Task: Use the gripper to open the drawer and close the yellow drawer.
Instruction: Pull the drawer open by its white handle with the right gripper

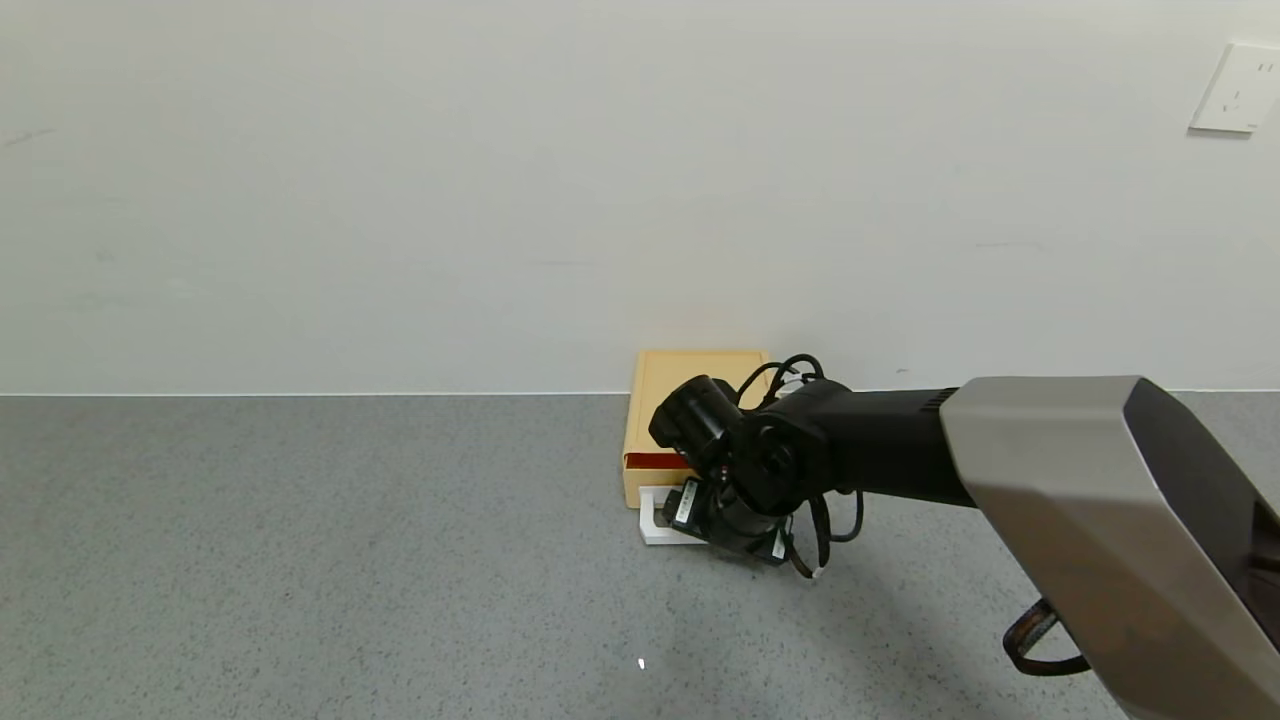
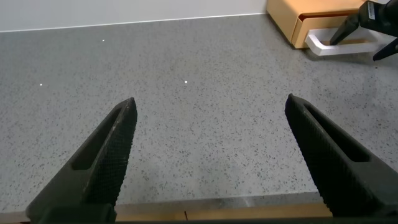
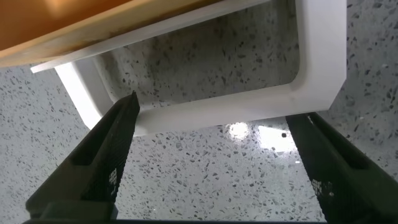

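The yellow drawer (image 1: 690, 385) sits in its flat casing against the back wall. A thin dark red slit shows above its front. Its white loop handle (image 1: 652, 522) sticks out onto the grey table. My right gripper (image 1: 690, 510) hangs over this handle, its fingers mostly hidden behind the wrist in the head view. In the right wrist view the right gripper (image 3: 214, 109) is open, with a finger near each end of the handle's front bar (image 3: 320, 56), and the yellow drawer front (image 3: 74, 31) lies beyond. My left gripper (image 2: 211, 99) is open and empty over bare table, well away from the drawer (image 2: 289, 15).
The grey speckled table (image 1: 300, 550) runs to a white wall (image 1: 500, 200) right behind the drawer. A wall socket (image 1: 1235, 90) is at the upper right. The table's wooden front edge (image 2: 217, 211) shows below the left gripper.
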